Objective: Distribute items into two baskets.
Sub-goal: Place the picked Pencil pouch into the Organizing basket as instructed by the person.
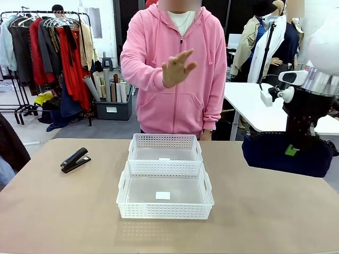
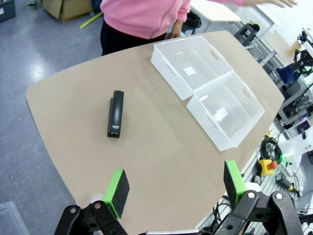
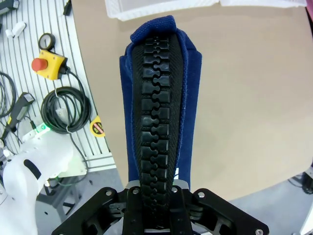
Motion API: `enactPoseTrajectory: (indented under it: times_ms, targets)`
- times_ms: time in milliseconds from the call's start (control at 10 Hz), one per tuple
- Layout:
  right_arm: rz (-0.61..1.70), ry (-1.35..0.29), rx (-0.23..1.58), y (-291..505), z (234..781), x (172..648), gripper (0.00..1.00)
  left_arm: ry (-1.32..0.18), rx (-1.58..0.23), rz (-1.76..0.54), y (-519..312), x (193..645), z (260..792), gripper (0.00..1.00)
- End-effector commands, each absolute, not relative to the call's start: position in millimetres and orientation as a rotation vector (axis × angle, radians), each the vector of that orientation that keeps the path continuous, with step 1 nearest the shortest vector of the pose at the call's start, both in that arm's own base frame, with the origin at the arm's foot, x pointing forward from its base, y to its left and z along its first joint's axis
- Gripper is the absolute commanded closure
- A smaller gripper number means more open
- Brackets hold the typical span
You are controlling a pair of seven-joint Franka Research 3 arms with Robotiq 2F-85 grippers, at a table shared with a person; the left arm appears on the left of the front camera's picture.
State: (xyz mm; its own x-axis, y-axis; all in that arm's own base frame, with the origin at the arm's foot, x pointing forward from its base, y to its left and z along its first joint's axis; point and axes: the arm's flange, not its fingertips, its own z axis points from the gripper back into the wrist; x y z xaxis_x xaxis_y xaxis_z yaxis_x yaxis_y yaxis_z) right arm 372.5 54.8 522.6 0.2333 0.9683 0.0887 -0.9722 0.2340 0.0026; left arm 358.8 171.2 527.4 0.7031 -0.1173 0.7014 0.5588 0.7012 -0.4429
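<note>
Finds the right gripper (image 1: 292,151) clamped tight on the zipped top edge of the navy pouch (image 1: 273,154), at the right side of the table (image 1: 63,211) and well apart from both baskets. Confirms the grip in the right wrist view: black fingers pressed against either side of the zip, blue fabric hanging away from them over the table near its edge. Cannot settle contact between the pouch's underside and the tabletop. Notes the left gripper (image 2: 174,188) spread wide above the table, green pads far apart with nothing between them. Locates the black stapler (image 1: 74,160) lying flat on the left part of the table, apart from the baskets and untouched. Records two white baskets at the table's middle, touching end to end: one basket (image 1: 165,138) toward the person, the other basket (image 1: 164,210) toward the robot, neither with an item inside. Notes the person's hand (image 1: 177,67) raised at chest height with an open palm, clear of everything on the table.
</note>
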Motion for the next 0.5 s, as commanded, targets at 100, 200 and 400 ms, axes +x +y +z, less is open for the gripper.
enactPoseTrajectory:
  times_ms: [100,200,400]
  targets:
    - [1.334,-0.074,0.062,53.9,524.6,370.6,1.0,-0.717,-0.71,-0.418,171.6,359.3,528.7,0.0]
    - [1.334,-0.074,0.062,53.9,524.6,370.6,1.0,-0.717,-0.71,-0.418,171.6,359.3,528.7,0.0]
    - [1.334,-0.074,0.062,53.9,524.6,370.6,1.0,-0.717,-0.71,-0.418,171.6,359.3,528.7,0.0]
